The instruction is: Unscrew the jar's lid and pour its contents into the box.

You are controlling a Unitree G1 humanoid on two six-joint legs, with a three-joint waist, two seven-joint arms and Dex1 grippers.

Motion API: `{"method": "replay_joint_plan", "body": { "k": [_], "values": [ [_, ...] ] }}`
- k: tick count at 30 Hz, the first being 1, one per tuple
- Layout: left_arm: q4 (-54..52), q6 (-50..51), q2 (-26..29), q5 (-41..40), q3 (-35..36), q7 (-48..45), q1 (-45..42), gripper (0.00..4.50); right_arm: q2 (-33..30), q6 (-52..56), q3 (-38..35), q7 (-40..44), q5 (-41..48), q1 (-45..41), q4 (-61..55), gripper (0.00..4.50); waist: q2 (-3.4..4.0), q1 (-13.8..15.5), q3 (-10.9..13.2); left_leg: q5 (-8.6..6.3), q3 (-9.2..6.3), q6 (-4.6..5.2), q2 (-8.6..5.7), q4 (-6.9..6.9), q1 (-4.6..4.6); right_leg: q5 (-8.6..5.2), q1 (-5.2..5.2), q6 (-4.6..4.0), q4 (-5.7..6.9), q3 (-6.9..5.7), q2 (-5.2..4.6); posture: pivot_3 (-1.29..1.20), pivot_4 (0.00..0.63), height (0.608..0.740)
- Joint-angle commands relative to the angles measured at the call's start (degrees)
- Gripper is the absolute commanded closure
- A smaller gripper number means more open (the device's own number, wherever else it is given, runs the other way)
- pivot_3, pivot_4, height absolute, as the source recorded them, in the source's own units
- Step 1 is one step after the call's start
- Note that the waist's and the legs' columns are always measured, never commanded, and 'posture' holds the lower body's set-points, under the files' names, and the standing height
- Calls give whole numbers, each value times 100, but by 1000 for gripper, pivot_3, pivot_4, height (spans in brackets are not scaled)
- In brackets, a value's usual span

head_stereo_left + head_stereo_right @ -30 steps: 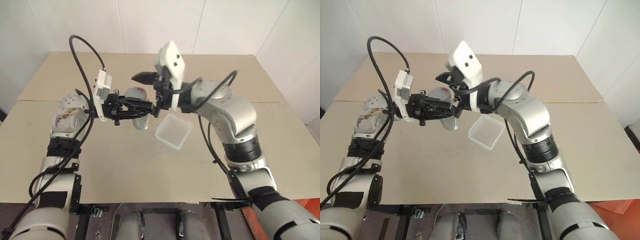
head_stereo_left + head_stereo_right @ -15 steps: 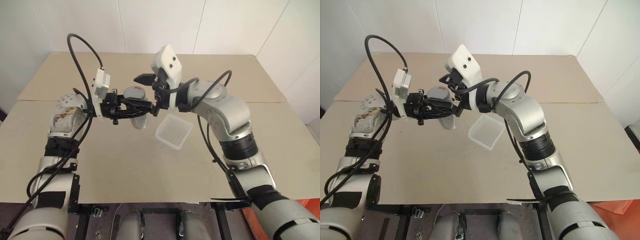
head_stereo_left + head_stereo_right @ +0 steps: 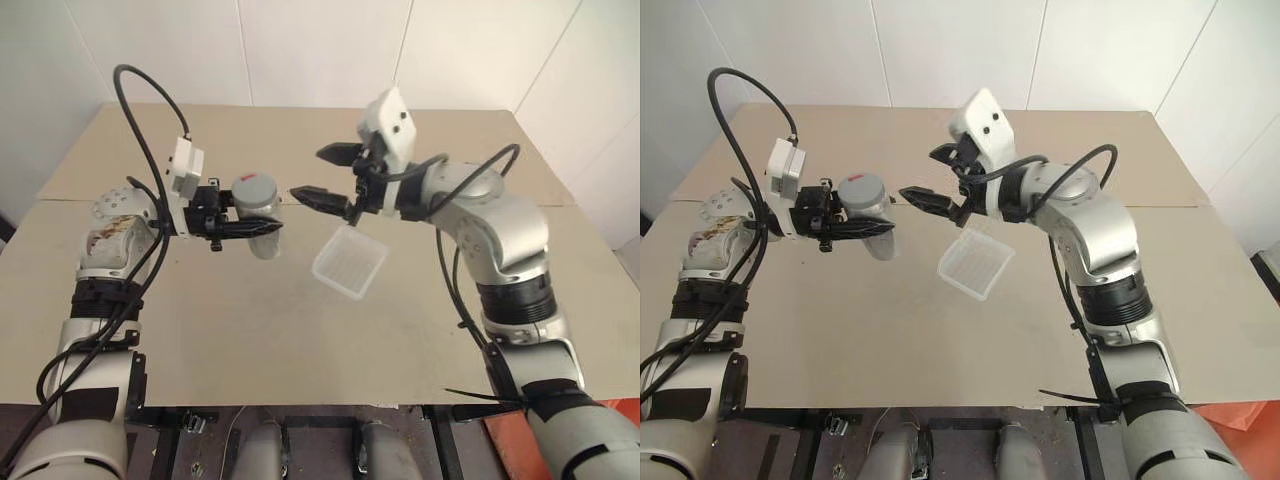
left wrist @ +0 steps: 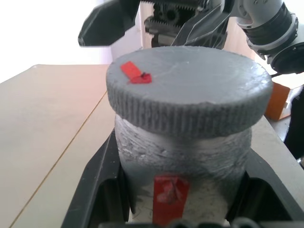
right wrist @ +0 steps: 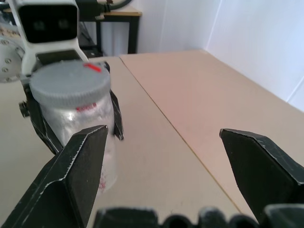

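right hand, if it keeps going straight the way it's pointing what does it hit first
Most likely the jar, near its grey lid, which the left hand holds up above the table. The right hand is open and aimed towards it, the jar sitting off to one side of its line, so it may only graze.

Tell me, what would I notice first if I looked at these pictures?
Probably the small jar with its grey lid still on, held up above the tan table by the left gripper. Just to its right, the right gripper hangs wide open, apart from the lid. Below and between them, a clear plastic box lies on the table.
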Motion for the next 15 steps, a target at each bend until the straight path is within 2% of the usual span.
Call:
{"method": "replay_joint_plan", "body": {
  "k": [1, 7, 15],
  "values": [
    [-175, -2, 43, -95, 120, -28, -38, 2510, -90, -78, -177, 59, 57, -32, -263, 61, 0, -18, 0, 0, 0, 0, 0, 0, 0, 0, -1, 0, 0, 1, 0, 0, 150, 740],
    [-68, -68, 9, -45, 97, -23, -97, 2510, -251, -54, -185, 430, 340, 67, -688, 61, 0, 3, 0, -1, 0, 1, 0, 0, 0, 0, 0, 0, -3, 1, 0, 0, 150, 740],
    [6, -133, -187, 12, -8, -42, -180, 2510, 439, 28, 81, 116, 335, -288, -661, 61, 0, 2, 0, 0, -1, 0, 0, 2, 1, 0, 0, 0, 5, 0, 0, 0, 150, 740]
  ]
}}
